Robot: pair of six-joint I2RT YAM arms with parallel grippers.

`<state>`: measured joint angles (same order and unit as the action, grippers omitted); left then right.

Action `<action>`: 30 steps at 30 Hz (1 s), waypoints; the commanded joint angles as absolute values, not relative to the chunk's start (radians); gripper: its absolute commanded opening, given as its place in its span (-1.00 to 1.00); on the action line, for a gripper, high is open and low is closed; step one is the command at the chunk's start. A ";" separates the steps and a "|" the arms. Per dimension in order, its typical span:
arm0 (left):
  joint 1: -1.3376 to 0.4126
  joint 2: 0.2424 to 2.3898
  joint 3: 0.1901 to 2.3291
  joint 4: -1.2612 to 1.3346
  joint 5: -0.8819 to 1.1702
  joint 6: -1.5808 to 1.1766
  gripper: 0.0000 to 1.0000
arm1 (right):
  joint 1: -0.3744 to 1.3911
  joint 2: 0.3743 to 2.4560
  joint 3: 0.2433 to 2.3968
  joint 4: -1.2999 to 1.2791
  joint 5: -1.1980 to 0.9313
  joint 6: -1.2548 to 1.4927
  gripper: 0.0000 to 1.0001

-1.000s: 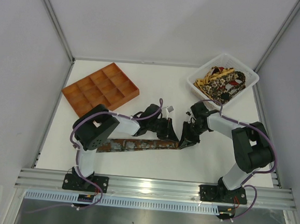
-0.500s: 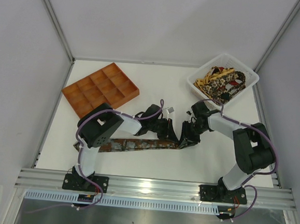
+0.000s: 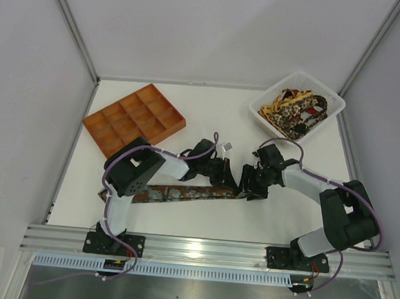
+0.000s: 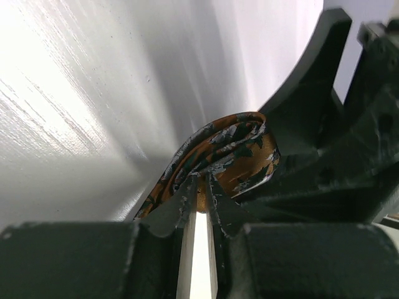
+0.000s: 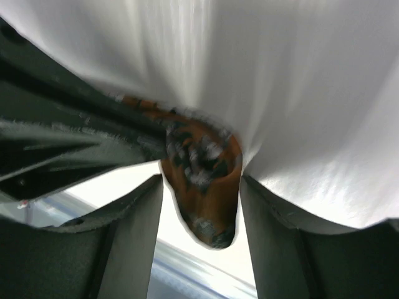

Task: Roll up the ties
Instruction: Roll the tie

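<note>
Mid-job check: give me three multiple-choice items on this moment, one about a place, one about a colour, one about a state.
1. The compartment tray is: A blue; B orange; C green.
2. The spare ties lie: A in the tray; B on the arms' bases; C in the white basket.
3. The tie being worked is: A fully rolled; B mostly flat, curled at its right end; C knotted.

Answers: B, the top view shows it orange; C, the patterned heap fills the right rear basket; B, a long strip lies flat while both wrist views show a curl.
</note>
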<state>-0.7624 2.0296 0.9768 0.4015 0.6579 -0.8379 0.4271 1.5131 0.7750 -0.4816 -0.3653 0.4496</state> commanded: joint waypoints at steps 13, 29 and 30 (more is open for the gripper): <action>-0.755 2.049 0.980 0.374 0.627 -0.798 -0.65 | 0.529 1.207 0.454 -0.097 -0.043 0.779 0.12; -0.755 2.054 0.980 0.377 0.626 -0.801 -0.65 | 0.584 1.152 0.411 -0.046 0.037 0.802 -0.07; -0.755 2.054 0.980 0.377 0.626 -0.801 -0.65 | 0.584 1.138 0.407 -0.057 0.043 0.801 -0.08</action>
<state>-0.7597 2.0296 0.9768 0.4015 0.6579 -0.8371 0.5739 1.1812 0.4053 -0.0349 -0.0246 0.8013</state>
